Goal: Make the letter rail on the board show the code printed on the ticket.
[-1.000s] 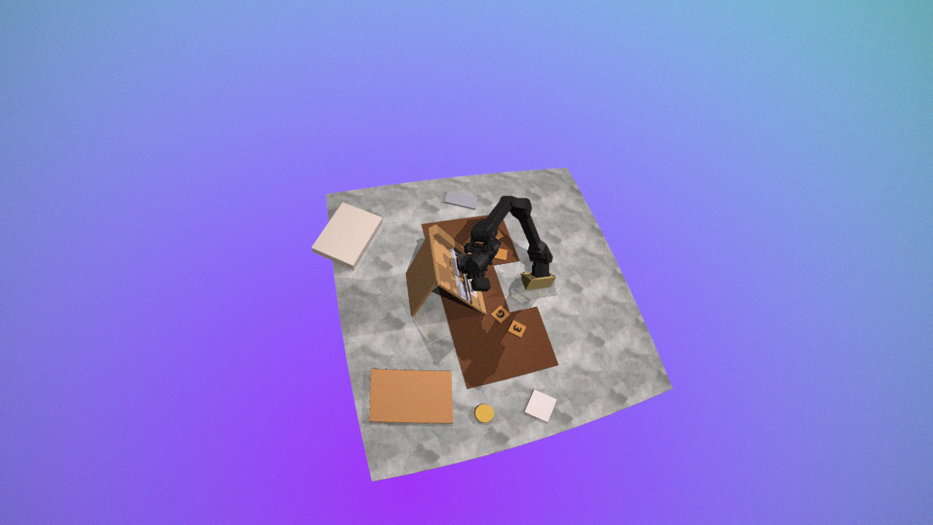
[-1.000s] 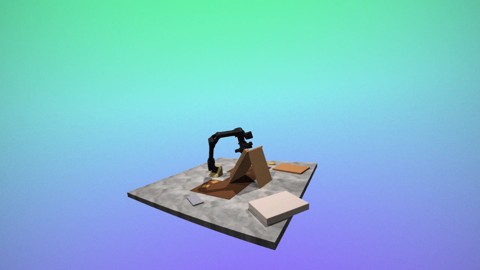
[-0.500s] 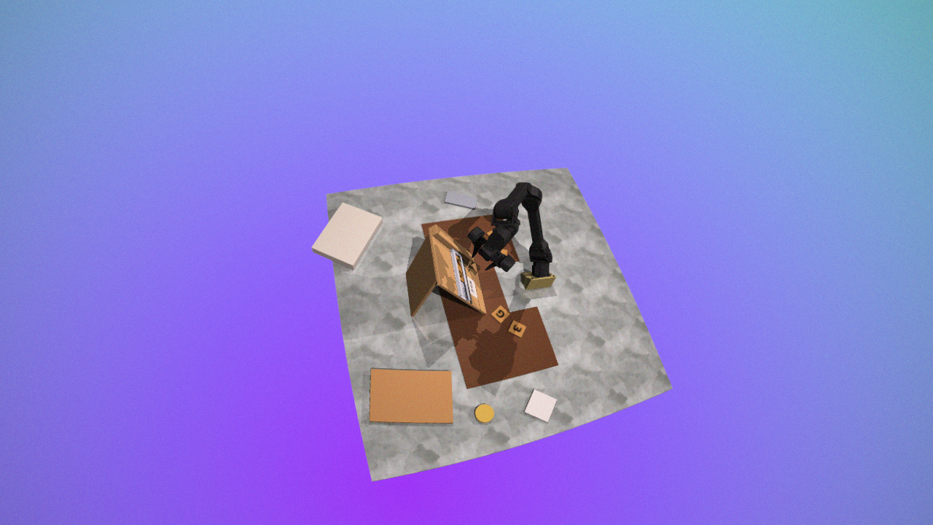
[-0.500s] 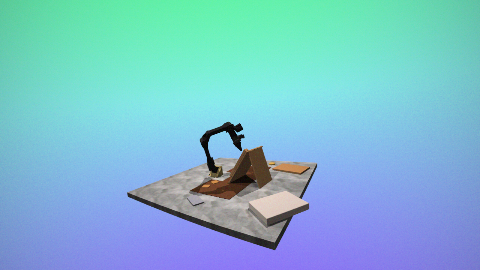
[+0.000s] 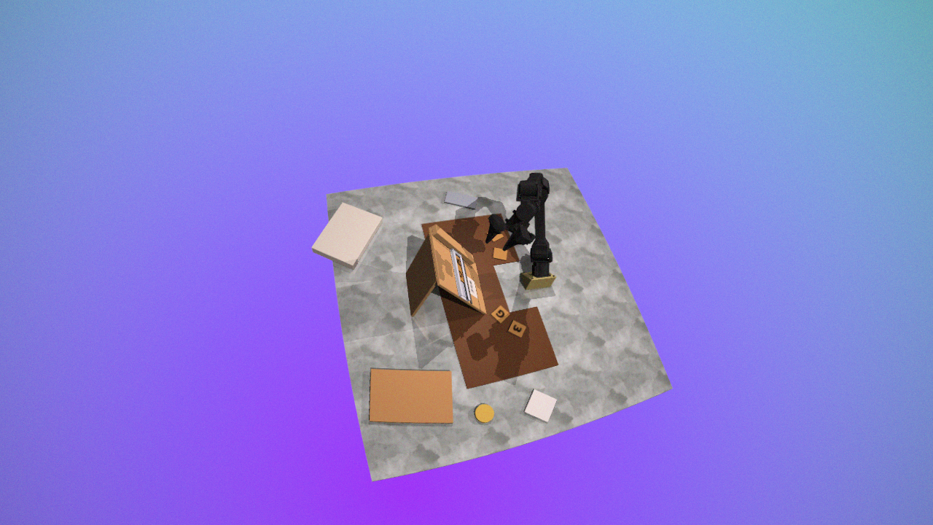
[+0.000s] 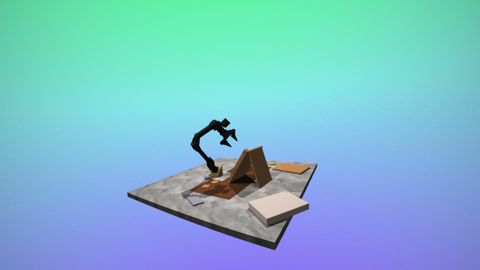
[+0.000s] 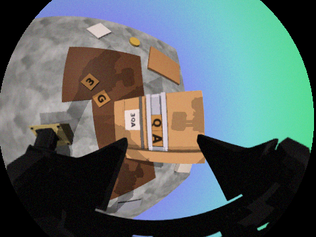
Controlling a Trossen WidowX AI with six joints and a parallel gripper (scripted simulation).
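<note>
The leaning wooden board [image 5: 444,273] [image 7: 184,100] carries a silver rail [image 7: 164,131]. The Q tile [image 7: 156,123] and A tile [image 7: 157,139] sit side by side in the rail, with an empty stretch on the Q side. The ticket [image 5: 472,287] [image 7: 132,120] reads 3QA. The 3 tile [image 5: 517,328] [image 7: 89,81] and G tile [image 5: 500,313] [image 7: 101,99] lie on the brown mat's near side. Two tiles, one here [image 5: 499,253] [image 6: 214,181], lie at its other end, letters unreadable. My gripper [image 5: 496,245] [image 6: 233,143] [image 7: 162,139] is open and empty, raised above the counter.
A cream box [image 5: 348,235] [image 6: 278,205] overhangs the counter's edge. An orange slab [image 5: 410,396] [image 6: 291,168], a yellow disc [image 5: 484,412] [image 7: 134,41] and a white square [image 5: 541,405] [image 7: 99,30] lie at one end. A grey slab [image 5: 461,199] [image 6: 195,200] lies at the other.
</note>
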